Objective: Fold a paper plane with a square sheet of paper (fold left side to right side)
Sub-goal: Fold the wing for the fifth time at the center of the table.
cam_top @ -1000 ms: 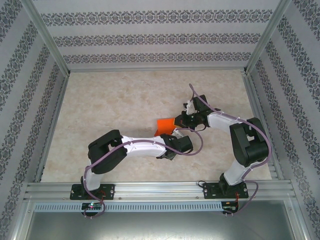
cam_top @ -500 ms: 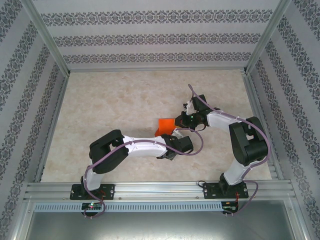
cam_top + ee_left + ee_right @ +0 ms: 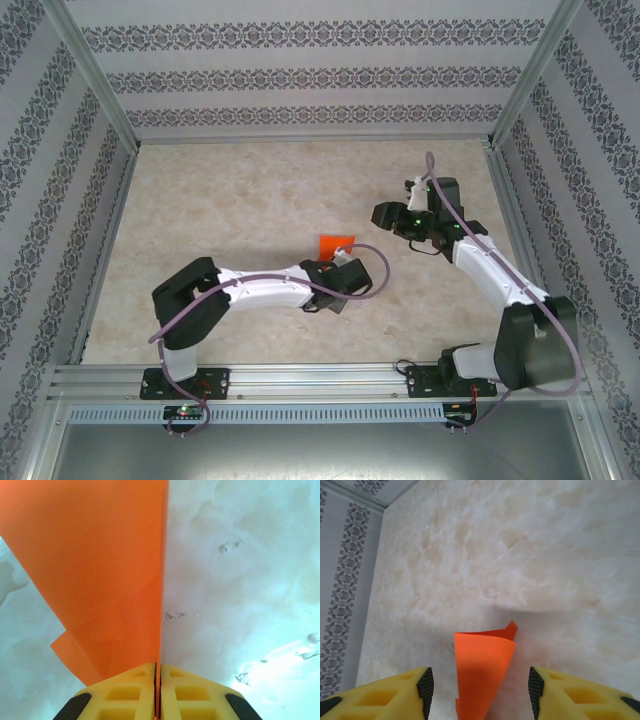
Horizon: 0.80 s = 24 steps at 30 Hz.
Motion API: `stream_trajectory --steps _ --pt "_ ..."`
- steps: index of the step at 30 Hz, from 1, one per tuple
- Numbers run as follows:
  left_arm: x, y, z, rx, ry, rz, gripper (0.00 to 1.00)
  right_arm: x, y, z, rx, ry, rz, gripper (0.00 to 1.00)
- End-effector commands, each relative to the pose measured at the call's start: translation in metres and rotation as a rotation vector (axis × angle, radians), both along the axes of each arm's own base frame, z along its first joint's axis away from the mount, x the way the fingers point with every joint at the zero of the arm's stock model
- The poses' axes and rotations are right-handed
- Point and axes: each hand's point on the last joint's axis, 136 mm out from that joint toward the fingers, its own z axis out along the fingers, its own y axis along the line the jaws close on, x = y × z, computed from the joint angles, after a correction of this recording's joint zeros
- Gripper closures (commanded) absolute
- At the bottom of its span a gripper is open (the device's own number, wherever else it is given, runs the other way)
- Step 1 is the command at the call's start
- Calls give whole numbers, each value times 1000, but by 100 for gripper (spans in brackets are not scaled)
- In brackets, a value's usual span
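Note:
The square sheet of paper (image 3: 335, 243) is bright orange and folded over, and it lies mid-table. In the left wrist view the sheet of paper (image 3: 100, 570) runs out from between my yellow fingers, one straight edge in line with the seam. My left gripper (image 3: 346, 262) (image 3: 158, 667) is shut on its near edge. My right gripper (image 3: 384, 213) hangs to the right of the sheet, apart from it. In the right wrist view that gripper (image 3: 480, 682) stands open, and the curled paper (image 3: 482, 675) lies ahead between its fingers, untouched.
The marble-patterned table (image 3: 230, 200) is fenced by aluminium rails, with patterned walls (image 3: 320, 75) behind and at both sides. A front rail (image 3: 320, 380) carries both arm bases. Purple cables loop off each wrist.
My right gripper has opened, let go of the paper and pulled back to the right. My left gripper has closed on the sheet's near edge, and its arm has shifted a little left.

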Motion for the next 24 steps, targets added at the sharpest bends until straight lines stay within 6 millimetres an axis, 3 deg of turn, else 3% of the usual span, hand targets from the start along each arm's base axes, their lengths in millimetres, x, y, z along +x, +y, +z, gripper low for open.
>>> stream_trajectory --steps 1,9,24 --pt "9 -18 16 -231 39 16 89 -20 -8 -31 -62 52 13 41" --pt "20 -22 20 -562 153 60 89 -38 10 -59 2 72 82 39" --pt "36 -16 21 -863 220 119 89 -44 55 -85 30 71 162 39"
